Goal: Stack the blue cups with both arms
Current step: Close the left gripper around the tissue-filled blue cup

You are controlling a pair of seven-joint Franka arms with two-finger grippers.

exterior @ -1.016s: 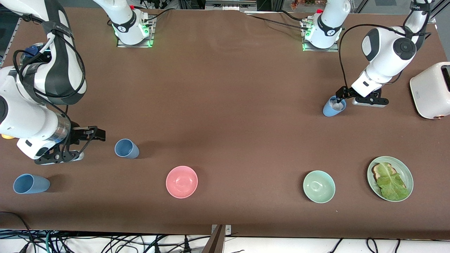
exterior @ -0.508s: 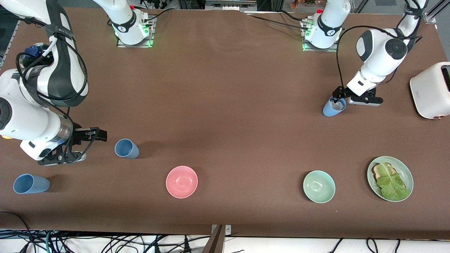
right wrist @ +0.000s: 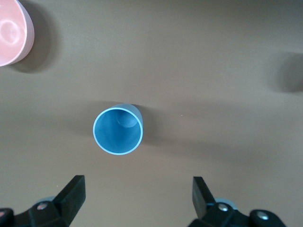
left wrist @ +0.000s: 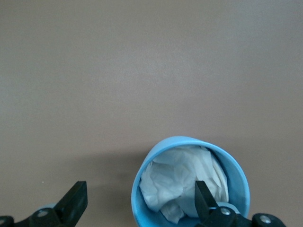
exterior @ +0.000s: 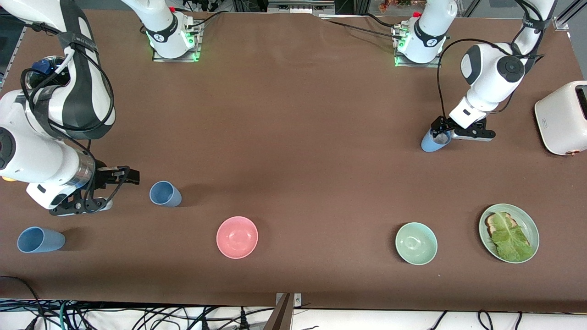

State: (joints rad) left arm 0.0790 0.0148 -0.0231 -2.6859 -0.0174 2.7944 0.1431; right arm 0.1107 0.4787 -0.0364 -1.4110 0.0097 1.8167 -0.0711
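While the left gripper (exterior: 441,131) straddles the rim of a blue cup (exterior: 433,140) stuffed with crumpled white paper (left wrist: 182,182), its jaws stand wide apart, one finger (left wrist: 204,201) dipping inside the cup's mouth and the other well outside the wall, gripping nothing. That cup stands upright toward the left arm's end of the brown desk (exterior: 293,137), near a white toaster (exterior: 562,117). The right gripper (exterior: 120,175) hangs beside a second, empty blue cup (exterior: 165,194), jaws spread wide and holding nothing, the cup apart from both fingers. A third blue cup (exterior: 40,239) sits nearer the front camera, at the right arm's end. That makes three blue cups. There are two bowls, one pink bowl (exterior: 237,237) and one mint-green bowl (exterior: 416,243), plus one green plate (exterior: 527,220) carrying toast topped with lettuce (exterior: 509,237).
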